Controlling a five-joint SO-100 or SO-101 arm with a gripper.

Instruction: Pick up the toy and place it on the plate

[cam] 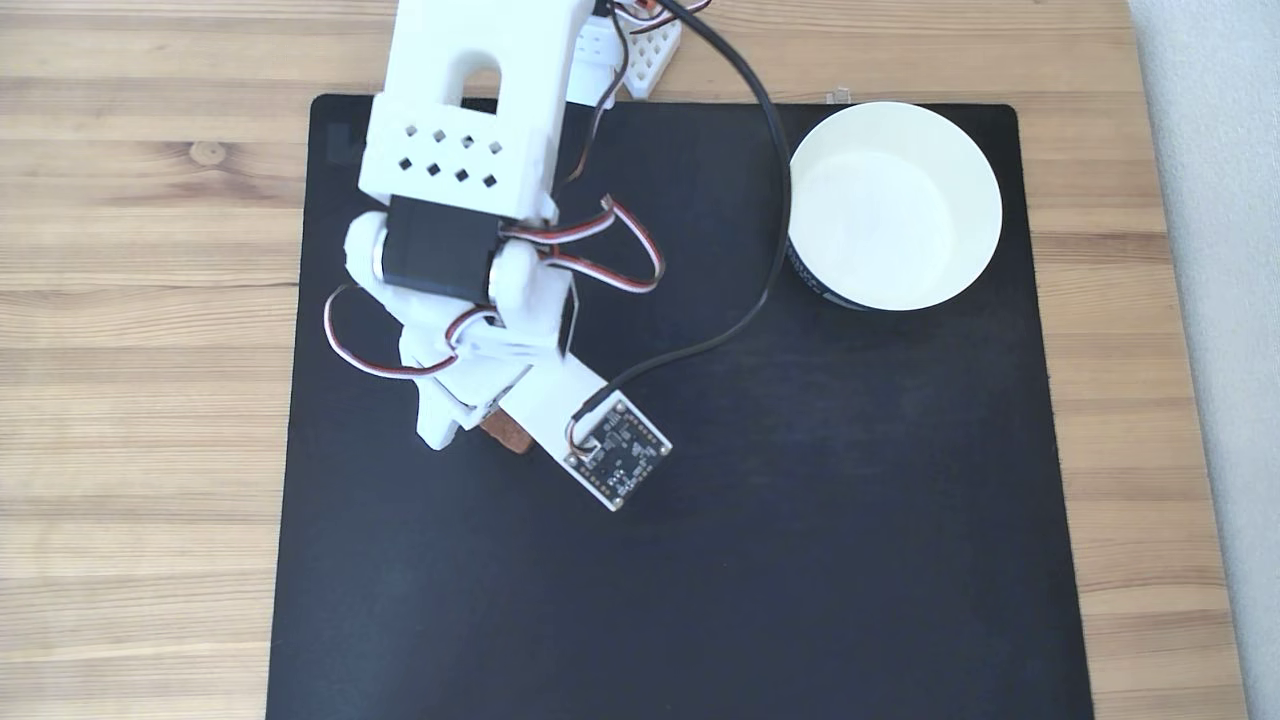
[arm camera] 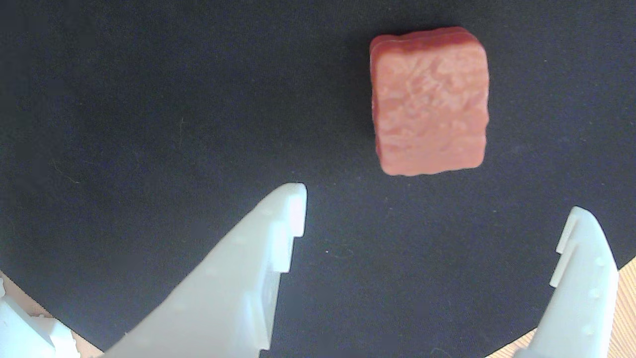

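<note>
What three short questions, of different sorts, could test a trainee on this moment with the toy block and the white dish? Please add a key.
1. True or false: in the wrist view the gripper already clamps the reddish-brown toy block.
2. In the fixed view, where does the white dish stand on the black mat?
A. upper right
B. lower left
C. centre
3. Fill in: the inside of the dish is ____.

Key:
1. False: the jaws are spread wide and the block lies on the mat beyond the fingertips, apart from both.
2. A
3. empty
</note>
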